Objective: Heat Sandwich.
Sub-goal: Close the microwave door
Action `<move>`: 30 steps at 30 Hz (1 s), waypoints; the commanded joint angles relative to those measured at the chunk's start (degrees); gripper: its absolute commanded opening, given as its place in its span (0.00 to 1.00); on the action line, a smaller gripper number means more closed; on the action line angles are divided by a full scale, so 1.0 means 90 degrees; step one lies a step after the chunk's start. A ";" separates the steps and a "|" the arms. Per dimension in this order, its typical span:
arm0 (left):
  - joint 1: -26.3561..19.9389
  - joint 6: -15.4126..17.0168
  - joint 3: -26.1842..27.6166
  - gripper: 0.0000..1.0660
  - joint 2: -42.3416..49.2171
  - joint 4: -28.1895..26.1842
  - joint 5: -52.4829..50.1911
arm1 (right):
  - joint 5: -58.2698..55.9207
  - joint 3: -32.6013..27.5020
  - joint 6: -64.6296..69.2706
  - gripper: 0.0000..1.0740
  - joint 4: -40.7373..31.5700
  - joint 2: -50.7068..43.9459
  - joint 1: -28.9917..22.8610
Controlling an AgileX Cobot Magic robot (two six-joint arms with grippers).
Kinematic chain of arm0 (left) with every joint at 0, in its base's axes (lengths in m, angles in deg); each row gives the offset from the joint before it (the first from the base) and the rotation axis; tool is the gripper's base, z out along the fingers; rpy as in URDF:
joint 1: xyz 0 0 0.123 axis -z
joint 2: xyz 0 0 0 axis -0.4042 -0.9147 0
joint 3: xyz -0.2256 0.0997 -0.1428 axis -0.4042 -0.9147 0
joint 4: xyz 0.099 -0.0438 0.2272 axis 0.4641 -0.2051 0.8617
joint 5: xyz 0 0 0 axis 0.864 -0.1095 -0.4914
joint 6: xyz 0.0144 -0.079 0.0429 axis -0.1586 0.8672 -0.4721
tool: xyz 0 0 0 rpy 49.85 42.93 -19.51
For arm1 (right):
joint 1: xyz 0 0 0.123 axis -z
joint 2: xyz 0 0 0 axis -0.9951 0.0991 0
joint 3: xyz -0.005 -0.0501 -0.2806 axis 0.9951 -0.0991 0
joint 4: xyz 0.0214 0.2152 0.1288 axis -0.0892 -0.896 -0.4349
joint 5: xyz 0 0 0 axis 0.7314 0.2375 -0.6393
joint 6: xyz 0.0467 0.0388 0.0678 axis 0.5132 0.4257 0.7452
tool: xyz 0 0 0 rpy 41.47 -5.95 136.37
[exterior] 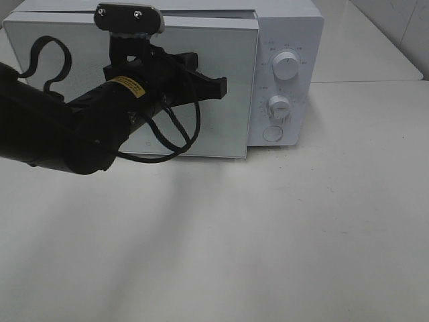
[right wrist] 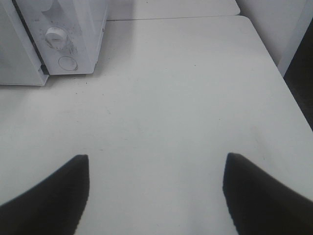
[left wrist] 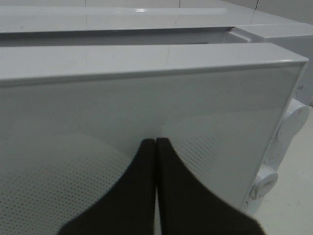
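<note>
The sandwich shows in none of the views, so where it lies and which way its long axis points cannot be told. What fills the scene is a boxy white microwave oven (exterior: pixel 288 27) at the back of a plain white table (exterior: pixel 268 235). Its wide, pale perforated door (exterior: pixel 228 127) faces forward and stands slightly proud of the control panel (exterior: pixel 298 87) on its right; whether the door is fully latched cannot be told. The panel carries two round knobs (exterior: pixel 287 67), one above the other, with a round button (exterior: pixel 273 133) below.

The black left gripper (exterior: pixel 221 86) has its fingers pressed together, holding nothing, with the tip right at the door's front; contact is unclear. The right gripper (right wrist: pixel 156 155) hangs over bare table to the oven's right, with its fingers (right wrist: pixel 58 196) spread wide and nothing between them.
</note>
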 commanded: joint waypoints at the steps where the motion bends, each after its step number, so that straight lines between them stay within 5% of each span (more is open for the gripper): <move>1: 0.0038 -0.0019 0.0236 0.00 -0.0127 -0.0051 0.0083 | 0.0064 -0.0013 -0.0038 0.68 0.0025 -0.0178 0.0051; 19: -0.0420 -0.0299 0.1560 0.00 -0.0815 -0.0121 0.0668 | 0.0064 -0.0013 -0.0045 0.68 0.0019 -0.0178 0.0051; 30: -0.0401 -0.0299 0.1560 0.00 -0.0796 -0.0083 0.0649 | 0.0064 -0.0013 -0.0038 0.66 0.0019 -0.0178 0.0051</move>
